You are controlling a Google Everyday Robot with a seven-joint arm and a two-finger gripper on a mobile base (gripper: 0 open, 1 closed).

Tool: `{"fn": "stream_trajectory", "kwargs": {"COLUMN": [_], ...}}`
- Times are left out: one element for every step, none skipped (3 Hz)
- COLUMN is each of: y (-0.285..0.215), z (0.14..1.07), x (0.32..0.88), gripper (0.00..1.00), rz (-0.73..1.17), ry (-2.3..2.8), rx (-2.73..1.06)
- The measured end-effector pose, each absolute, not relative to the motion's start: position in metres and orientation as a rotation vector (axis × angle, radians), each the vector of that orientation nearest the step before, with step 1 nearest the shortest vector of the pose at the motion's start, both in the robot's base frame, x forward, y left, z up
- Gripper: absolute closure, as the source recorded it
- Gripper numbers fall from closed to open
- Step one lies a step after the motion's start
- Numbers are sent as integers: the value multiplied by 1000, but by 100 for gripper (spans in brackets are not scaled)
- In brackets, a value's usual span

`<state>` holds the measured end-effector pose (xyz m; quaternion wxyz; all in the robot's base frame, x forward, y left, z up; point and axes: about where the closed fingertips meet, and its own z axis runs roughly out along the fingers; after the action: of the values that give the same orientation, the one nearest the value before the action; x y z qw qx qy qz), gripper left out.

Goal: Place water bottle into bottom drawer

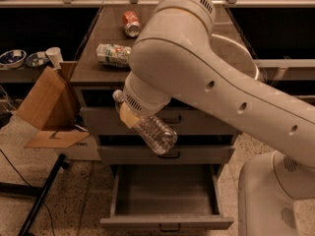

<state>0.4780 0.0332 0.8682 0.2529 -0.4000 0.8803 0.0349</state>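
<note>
The water bottle (155, 133), clear and ribbed, hangs tilted with its cap end up to the left, in front of the upper grey drawer fronts. My gripper (128, 114) is shut on its neck end; a tan finger pad shows against the plastic, and the big white arm covers the rest of the hand. Below the bottle, the bottom drawer (166, 223) stands pulled out, and what shows of its grey tray holds nothing. The bottle is well above the tray and touches neither it nor the cabinet.
On the cabinet top lie a red soda can (131, 23), a white-and-green container (112, 53) and a thin white curved strip half hidden by my arm. A cardboard box (45, 101) leans at the left, above a black stand leg (40, 200). My white base (275, 195) stands right of the drawer.
</note>
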Motion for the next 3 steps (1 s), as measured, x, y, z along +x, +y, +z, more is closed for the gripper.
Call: {"fn": "stream_trajectory", "kwargs": {"y": [29,26,19], "z": [863,860,856], "x": [474,472,469], "gripper": [100,100,100], "rz": [81,68,43], "ry": [2412,2425,2446], "rx": [-1093,-1096,-1100]}}
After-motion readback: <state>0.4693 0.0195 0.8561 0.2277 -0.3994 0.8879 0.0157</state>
